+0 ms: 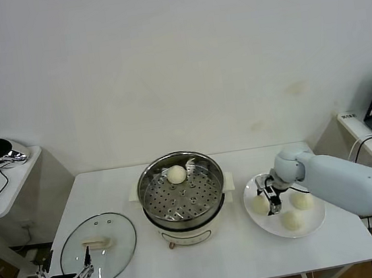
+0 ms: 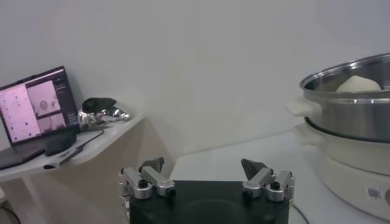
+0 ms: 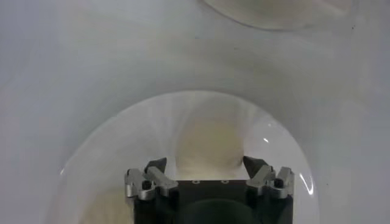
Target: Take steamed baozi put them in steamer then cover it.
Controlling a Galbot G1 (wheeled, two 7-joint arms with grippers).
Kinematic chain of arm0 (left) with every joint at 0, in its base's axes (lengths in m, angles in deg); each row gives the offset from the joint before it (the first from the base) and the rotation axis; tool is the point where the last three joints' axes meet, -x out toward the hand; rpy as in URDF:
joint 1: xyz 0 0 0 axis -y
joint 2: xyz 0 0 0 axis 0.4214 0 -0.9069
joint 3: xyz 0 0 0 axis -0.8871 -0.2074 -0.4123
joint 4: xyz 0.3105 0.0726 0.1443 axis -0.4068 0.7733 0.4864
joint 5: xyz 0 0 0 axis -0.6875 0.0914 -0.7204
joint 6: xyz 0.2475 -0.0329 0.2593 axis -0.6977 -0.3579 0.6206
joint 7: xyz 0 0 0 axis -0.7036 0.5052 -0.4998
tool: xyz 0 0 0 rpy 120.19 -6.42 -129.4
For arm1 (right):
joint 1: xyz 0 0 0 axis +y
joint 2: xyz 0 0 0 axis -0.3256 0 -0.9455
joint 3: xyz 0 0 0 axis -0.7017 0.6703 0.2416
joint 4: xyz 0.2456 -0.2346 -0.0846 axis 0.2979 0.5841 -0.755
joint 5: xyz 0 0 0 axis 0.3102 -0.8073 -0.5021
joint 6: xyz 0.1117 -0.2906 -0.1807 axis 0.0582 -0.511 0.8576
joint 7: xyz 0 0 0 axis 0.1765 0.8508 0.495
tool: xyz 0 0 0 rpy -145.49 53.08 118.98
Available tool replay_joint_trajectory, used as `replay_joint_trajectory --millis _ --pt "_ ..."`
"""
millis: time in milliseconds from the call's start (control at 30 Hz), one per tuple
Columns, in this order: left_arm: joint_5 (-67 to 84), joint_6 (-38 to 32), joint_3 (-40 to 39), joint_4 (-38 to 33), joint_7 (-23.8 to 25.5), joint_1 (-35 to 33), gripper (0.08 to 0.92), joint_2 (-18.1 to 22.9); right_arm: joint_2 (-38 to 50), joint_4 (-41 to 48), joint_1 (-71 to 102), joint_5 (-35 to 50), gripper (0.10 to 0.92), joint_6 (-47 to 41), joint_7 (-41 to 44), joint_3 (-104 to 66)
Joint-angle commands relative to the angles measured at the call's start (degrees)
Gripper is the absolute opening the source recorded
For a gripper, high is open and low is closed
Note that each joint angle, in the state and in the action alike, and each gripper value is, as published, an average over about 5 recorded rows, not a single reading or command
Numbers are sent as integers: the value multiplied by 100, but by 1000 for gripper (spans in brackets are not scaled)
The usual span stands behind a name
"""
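Steel steamer (image 1: 181,194), label unreadable; right hand (image 1: 269,198) open over baozi (image 1: 260,204).

The right arm (image 1: 344,180) is a smooth pale grey-white casing with a rounded ball-like wrist joint (image 1: 289,164). Its gripper (image 1: 271,198) is black with thin cabling. Up close the right gripper (image 3: 206,165) shows a black block, silver finger brackets with dark round screws, and dark pointed tips. The left gripper (image 2: 203,168) matches, metal-fingered
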Motion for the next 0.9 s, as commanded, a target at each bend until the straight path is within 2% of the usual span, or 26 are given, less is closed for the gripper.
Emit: replay_joint_trajectory --millis 33,333,533,700,900 --pt "-6 0 -3 -10 -1 -4 823 4 -81 136 132 -59 719 20 -51 -105" --pt "-10 -12 0 -69 -5 -48 823 24 78 -116 -161 -33 609 -46 85 -14" --pt "-10 -14 -11 -103 -5 -48 823 30 284 -444 -650 172 564 -127 180 151" --pt "-6 -9 -14 -96 -2 -39 823 13 602 -839 -1610 621 560 -215 337 510" --pt "-10 10 -83 -101 7 0 823 -10 592 -1139 -3121 1614 564 -608 380 1157"
